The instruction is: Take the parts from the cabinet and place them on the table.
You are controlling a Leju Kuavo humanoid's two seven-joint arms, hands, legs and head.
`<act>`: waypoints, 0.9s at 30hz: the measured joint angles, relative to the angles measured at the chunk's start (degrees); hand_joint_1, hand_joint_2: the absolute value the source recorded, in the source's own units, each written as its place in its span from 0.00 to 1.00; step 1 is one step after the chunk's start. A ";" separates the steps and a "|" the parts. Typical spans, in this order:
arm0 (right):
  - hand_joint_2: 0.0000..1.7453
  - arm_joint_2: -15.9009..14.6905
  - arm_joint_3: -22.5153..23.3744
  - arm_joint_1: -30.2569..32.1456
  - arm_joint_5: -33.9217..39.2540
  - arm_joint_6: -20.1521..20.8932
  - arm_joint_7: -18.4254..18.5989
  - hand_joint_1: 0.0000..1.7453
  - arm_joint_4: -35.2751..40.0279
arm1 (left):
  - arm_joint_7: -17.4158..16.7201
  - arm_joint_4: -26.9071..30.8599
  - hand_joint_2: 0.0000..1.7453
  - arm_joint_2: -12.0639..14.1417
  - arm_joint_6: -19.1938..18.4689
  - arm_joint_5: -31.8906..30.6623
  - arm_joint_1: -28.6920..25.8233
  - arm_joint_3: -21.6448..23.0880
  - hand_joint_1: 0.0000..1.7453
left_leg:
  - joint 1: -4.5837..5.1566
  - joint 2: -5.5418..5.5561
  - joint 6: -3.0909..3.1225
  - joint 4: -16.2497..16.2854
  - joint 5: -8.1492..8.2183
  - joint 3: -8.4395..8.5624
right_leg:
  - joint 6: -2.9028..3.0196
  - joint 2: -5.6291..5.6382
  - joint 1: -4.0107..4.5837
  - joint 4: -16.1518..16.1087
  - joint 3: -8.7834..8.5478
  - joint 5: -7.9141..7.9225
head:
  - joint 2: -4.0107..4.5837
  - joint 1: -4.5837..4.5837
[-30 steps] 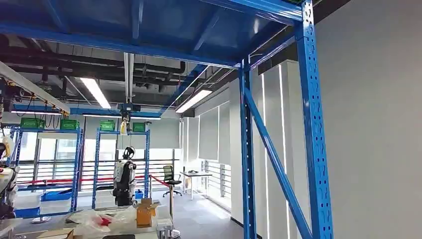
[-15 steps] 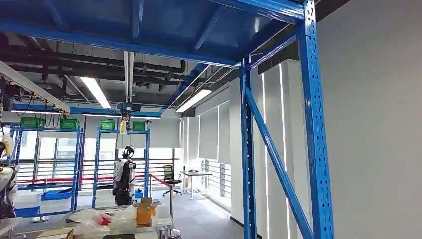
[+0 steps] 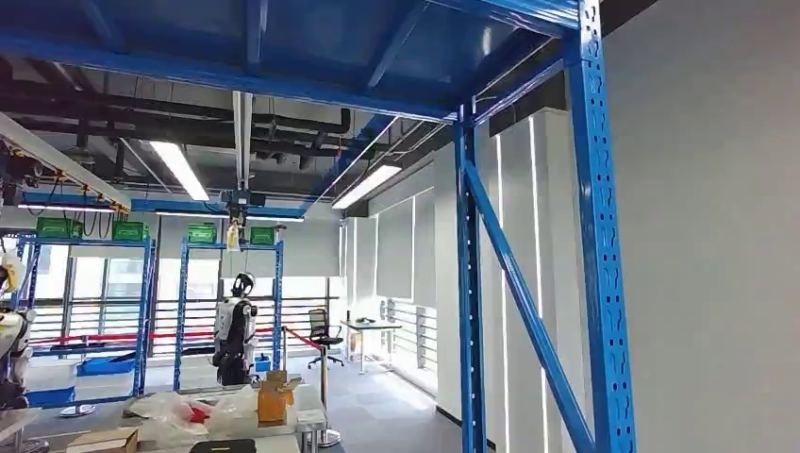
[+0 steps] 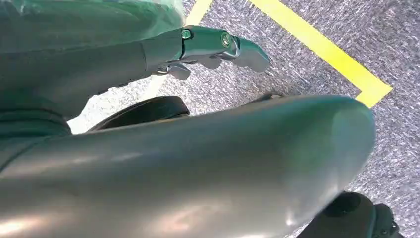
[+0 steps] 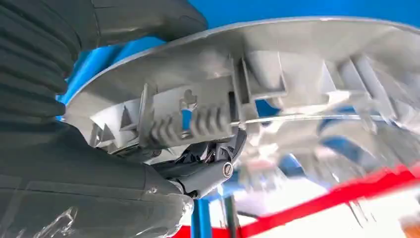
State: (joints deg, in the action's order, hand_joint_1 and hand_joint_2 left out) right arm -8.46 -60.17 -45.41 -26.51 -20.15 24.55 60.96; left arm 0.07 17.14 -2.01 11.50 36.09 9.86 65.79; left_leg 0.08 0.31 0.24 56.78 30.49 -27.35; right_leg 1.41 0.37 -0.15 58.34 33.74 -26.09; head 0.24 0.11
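Right hand carrying a part, head camera aimed high past the blue rack.

Right hand (image 5: 148, 163) grips a white moulded plastic part (image 5: 257, 84) with ribs and clips on its underside; thumb on top of it, dark fingers (image 5: 213, 168) curled beneath, blue shelving close behind. Left hand (image 4: 213, 47) hangs over grey carpet (image 4: 307, 84) marked with yellow floor tape (image 4: 327, 49); fingers look loosely extended with nothing seen in them, but much of it is hidden, so can't tell its state for sure. Head view: blue rack upright (image 3: 594, 236) at right with a diagonal brace (image 3: 519, 293), white wall (image 3: 717, 236) behind. Far left, a table (image 3: 304, 416) holding plastic bags (image 3: 170, 412) and a cardboard box (image 3: 274, 401); another humanoid robot (image 3: 234, 330) stands beyond it by more blue racks with green bins (image 3: 201, 233).
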 joint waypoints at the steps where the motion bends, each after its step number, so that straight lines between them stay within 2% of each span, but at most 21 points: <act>1: 1.00 -0.28 0.35 0.09 -0.02 -0.46 -0.22 1.00 1.06 | 0.11 0.00 0.00 0.00 0.00 0.02 -0.03 0.00 0.00 | 0.00 0.00 0.00 0.00 0.00 -0.04 | 0.00 -0.01 0.00 0.00 0.03 0.00 | 0.00 0.00; 10: 1.00 -2.12 2.25 0.73 -0.70 -2.88 -2.12 1.00 9.94 | 0.76 0.00 0.00 0.00 0.04 0.28 -0.15 0.00 0.00 | 0.00 0.00 -0.03 0.00 0.02 -0.27 | 0.00 0.00 -0.01 0.00 0.23 0.00 | 0.00 -0.04; 13: 1.00 -2.60 2.99 1.23 0.78 -4.22 -3.87 1.00 12.95 | 1.13 0.00 0.00 0.00 0.13 0.48 -0.26 0.00 0.00 | 0.00 0.00 -0.04 0.00 0.03 -0.33 | 0.00 0.00 -0.01 0.00 0.25 0.00 | 0.00 -0.02; 18: 1.00 -3.34 4.18 1.96 6.00 -5.77 -7.47 1.00 18.24 | 1.75 0.00 0.00 0.00 0.28 0.66 -0.49 0.00 0.00 | 0.00 0.00 -0.05 0.00 0.04 -0.36 | 0.00 0.02 0.00 0.00 0.29 -0.01 | 0.00 -0.02; 22: 1.00 -3.89 5.09 2.95 13.76 -6.14 -12.14 1.00 22.95 | 2.30 0.00 0.00 0.00 0.83 1.36 -0.76 0.00 0.00 | 0.00 0.00 -0.06 0.00 0.04 -0.38 | 0.01 0.02 0.00 0.00 0.31 -0.01 | 0.00 -0.02; 23: 1.00 -4.07 5.35 3.31 16.52 -6.14 -13.79 1.00 24.36 | 2.51 0.00 1.00 0.00 0.92 1.44 -0.81 0.00 0.00 | 0.00 0.00 -0.05 0.00 0.04 -0.39 | 0.01 0.01 0.00 0.00 0.31 -0.01 | 0.00 -0.02; 27: 1.00 -4.57 5.94 4.55 23.07 -6.05 -17.53 1.00 29.27 | 2.53 0.00 1.00 0.02 1.27 1.49 -0.94 0.00 0.00 | 0.00 0.00 -0.05 0.00 0.04 -0.40 | 0.01 0.01 0.00 0.00 0.31 -0.02 | 0.00 -0.02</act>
State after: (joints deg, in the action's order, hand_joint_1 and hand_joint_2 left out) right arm -13.03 -54.23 -40.86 -3.45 -26.21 7.01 90.23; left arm 2.60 17.14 -1.99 12.76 37.57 8.92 65.79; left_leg 0.08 0.31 0.19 56.78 30.53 -27.75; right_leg 1.42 0.38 -0.15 58.34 34.05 -26.11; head 0.24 0.09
